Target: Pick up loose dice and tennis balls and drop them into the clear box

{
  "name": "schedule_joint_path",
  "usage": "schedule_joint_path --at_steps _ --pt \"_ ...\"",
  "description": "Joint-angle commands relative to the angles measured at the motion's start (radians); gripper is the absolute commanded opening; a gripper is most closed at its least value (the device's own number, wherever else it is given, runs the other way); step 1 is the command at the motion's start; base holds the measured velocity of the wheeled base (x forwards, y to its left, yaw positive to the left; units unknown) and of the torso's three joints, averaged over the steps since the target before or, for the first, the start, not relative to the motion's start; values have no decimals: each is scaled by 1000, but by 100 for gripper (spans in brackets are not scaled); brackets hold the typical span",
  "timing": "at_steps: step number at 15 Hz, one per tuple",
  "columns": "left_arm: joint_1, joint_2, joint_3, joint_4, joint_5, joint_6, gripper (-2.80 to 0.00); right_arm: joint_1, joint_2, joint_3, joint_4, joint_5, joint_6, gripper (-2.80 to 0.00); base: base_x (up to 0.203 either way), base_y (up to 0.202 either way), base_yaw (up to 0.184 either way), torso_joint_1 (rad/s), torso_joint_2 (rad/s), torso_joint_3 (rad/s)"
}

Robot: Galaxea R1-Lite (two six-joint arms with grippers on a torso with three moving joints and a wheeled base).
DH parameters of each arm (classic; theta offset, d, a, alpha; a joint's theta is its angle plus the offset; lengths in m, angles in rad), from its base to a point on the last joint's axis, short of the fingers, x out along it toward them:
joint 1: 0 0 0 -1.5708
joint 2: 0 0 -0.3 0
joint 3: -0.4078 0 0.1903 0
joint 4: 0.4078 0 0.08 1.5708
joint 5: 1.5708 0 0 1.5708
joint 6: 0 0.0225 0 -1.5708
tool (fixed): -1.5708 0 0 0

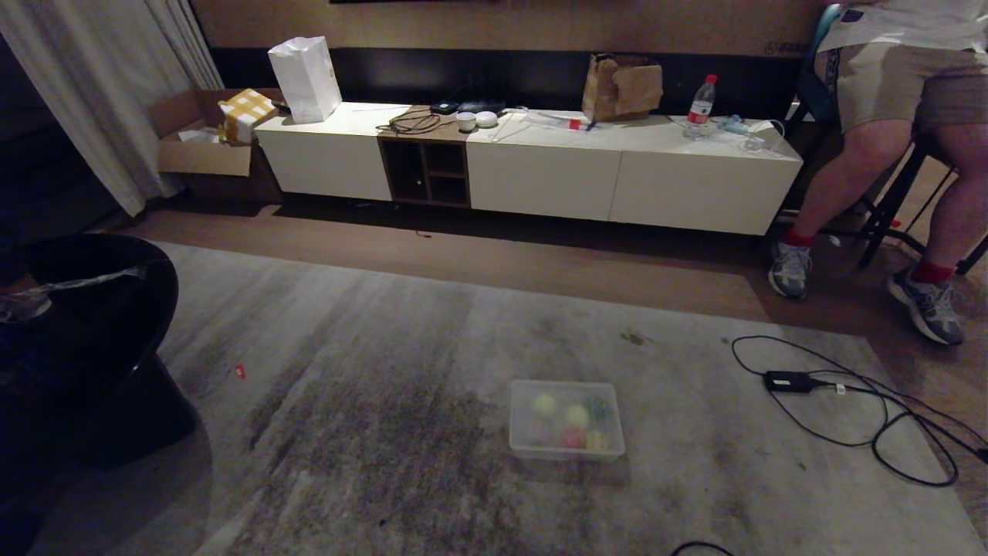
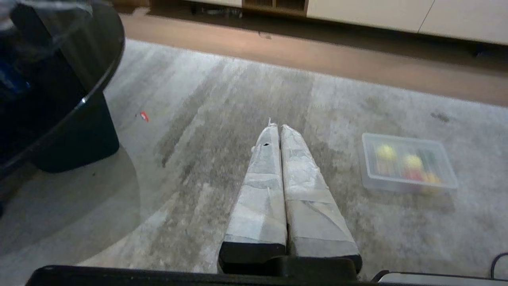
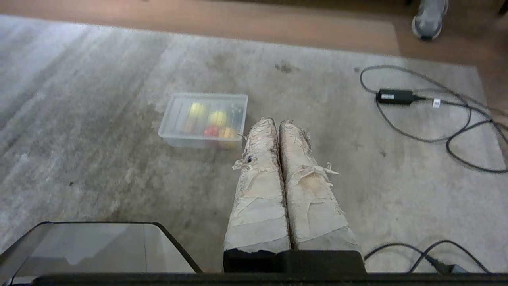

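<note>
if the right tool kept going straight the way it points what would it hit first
Probably bare rug. The right tool, shut and empty, aims just past the clear box, which sits off to one side; depth is hard to judge.

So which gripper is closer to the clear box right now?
Right. The right gripper hangs just beside the clear box, while the left gripper sits farther off on the box's other side; both shut, empty.
</note>
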Motion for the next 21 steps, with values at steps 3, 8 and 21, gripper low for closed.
schedule_joint_path --at_steps 3,8,21 --pt "-1 2 2 0 1 0 -280 1 2 0 1 1 0 -280 0 0 0 4 4 204" --pt "0 2 2 0 -1 7 -280 0 2 0 1 0 -1 -280 0 0 0 1 1 136" --pt "-1 2 2 -2 -4 32 -280 0 2 0 1 -1 0 -280 1 -4 77 1 2 4"
